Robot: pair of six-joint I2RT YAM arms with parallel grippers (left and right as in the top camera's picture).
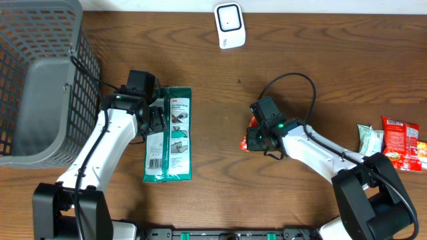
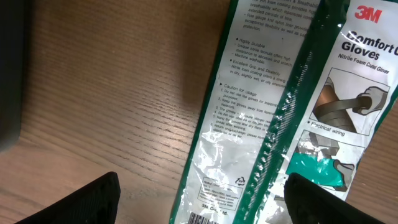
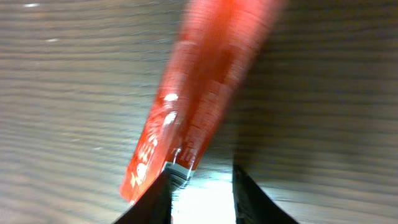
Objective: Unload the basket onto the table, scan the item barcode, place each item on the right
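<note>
two packs are lying well short of the scanner (image 1: pixel 229 25) — nothing is being scanned yet. left gripper (image 1: pixel 157 119) is hanging released over the glove pack (image 1: pixel 172 137); right gripper (image 3: pixel 202 193) is sitting narrow at the red packet (image 3: pixel 199 93) — whether it is pinching, i cannot tell.

basket (image 1: pixel 40 100): one
scanner (image 1: pixel 229 25): one
glove pack (image 1: pixel 177 133): one
red packets (image 1: pixel 399 133): two sure, a third unclear
pale packet (image 1: pixel 368 139): one
robot arms (image 1: pixel 100 147): two
</note>
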